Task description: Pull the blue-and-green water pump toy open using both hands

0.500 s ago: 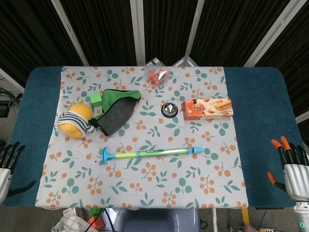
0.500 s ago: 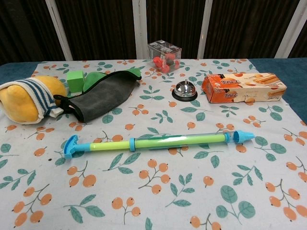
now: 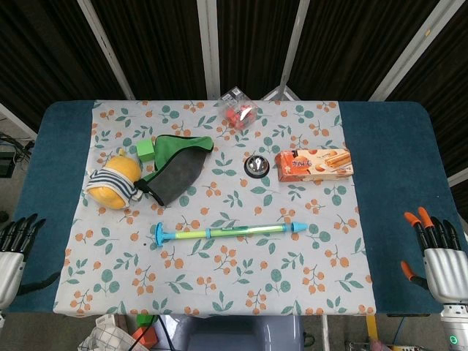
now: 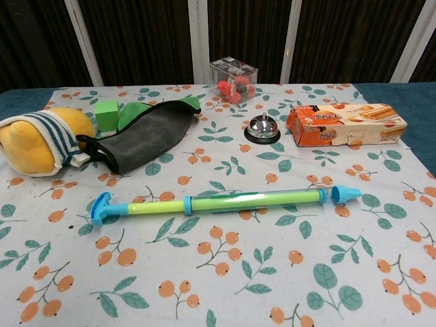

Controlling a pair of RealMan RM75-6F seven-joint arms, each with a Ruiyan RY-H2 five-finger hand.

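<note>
The blue-and-green water pump toy [image 3: 230, 232] [image 4: 225, 201] lies flat across the middle of the floral cloth, its T-handle to the left and its blue nozzle to the right. Nothing touches it. My left hand [image 3: 13, 248] sits at the table's lower left corner, fingers apart and holding nothing, far from the toy. My right hand [image 3: 441, 256], with orange fingertips, is at the lower right corner, fingers spread and empty. Neither hand appears in the chest view.
A yellow striped plush [image 3: 113, 180], a grey-and-green pouch [image 3: 175, 168] and a green block [image 3: 147, 150] lie at the left. A service bell [image 3: 255, 166], a biscuit box [image 3: 313, 164] and a clear box of red pieces [image 3: 237, 108] sit further back.
Both hands have hardly moved. The pump toy has not moved.
</note>
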